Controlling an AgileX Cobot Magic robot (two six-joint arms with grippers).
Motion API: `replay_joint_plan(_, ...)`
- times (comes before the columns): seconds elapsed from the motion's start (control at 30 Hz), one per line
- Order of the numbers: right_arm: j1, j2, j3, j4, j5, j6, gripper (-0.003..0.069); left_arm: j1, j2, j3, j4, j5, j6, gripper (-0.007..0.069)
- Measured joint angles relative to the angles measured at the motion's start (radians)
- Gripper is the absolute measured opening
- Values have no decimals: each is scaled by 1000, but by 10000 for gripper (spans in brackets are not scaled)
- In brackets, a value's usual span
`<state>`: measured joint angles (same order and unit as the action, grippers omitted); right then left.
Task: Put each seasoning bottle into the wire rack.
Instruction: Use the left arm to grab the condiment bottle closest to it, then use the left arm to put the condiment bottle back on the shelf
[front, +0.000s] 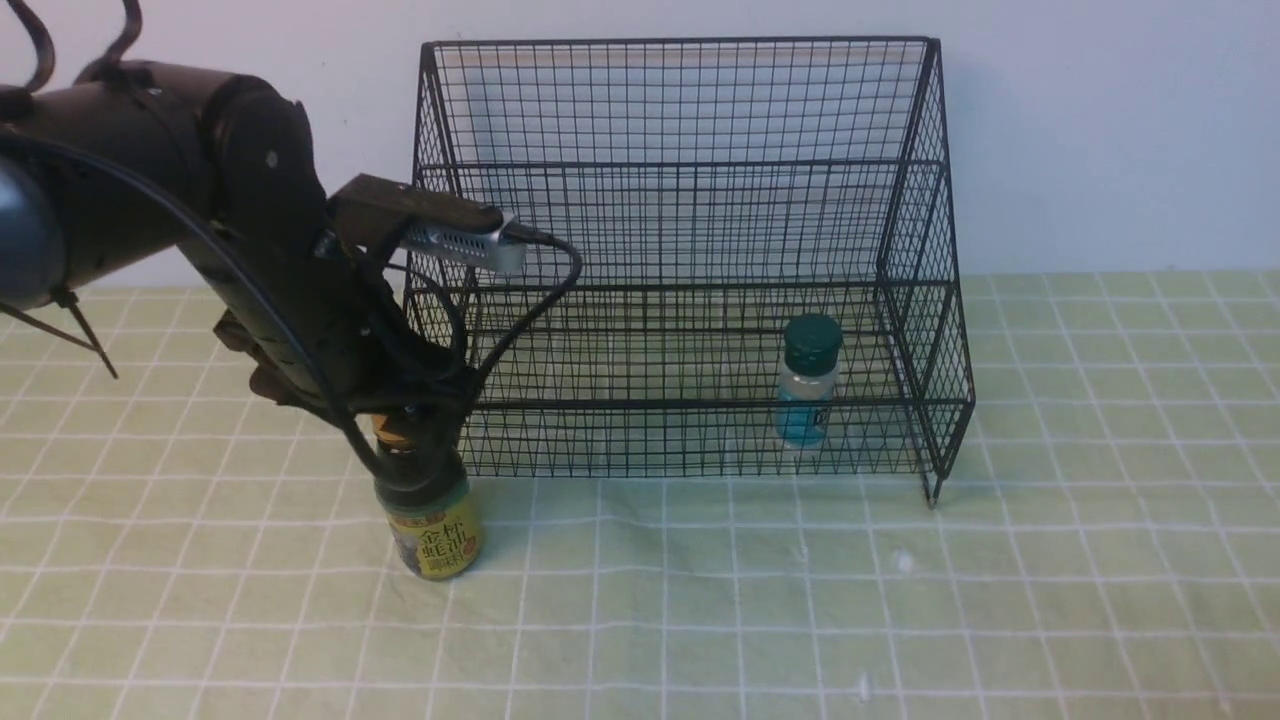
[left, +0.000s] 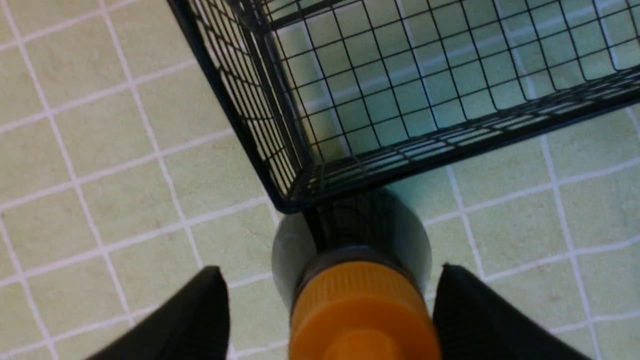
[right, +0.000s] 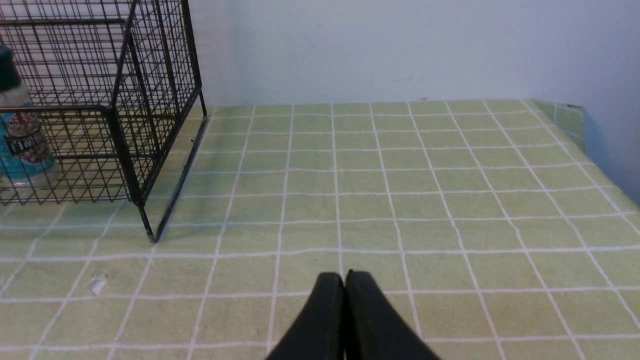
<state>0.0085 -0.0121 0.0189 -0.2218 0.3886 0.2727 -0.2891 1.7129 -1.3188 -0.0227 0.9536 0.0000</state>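
Observation:
The dark-sauce bottle (front: 435, 535) with orange cap and yellow label stands upright on the green checked cloth, just outside the front left corner of the wire rack (front: 680, 200). My left gripper (front: 412, 440) is open and straddles the bottle's cap (left: 360, 310). In the left wrist view one finger (left: 200, 320) stands clear of the cap and the other is close beside it. The small jar (front: 808, 385) with green cap and blue label stands inside the rack at its front right, and also shows in the right wrist view (right: 22, 135). My right gripper (right: 345, 275) is shut and empty above the cloth, right of the rack (right: 125, 125).
The rack's front left corner (left: 295, 200) is right next to the bottle's shoulder. A small white speck (front: 905, 562) lies on the cloth in front of the rack. A pale wall stands behind the table, and the cloth's far right corner (right: 575, 115) shows in the right wrist view.

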Motion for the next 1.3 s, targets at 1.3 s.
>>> replay_joint_plan(1.3, 0, 0, 0, 0, 0, 0, -15, -94, 84, -460, 69, 165, 28, 309)
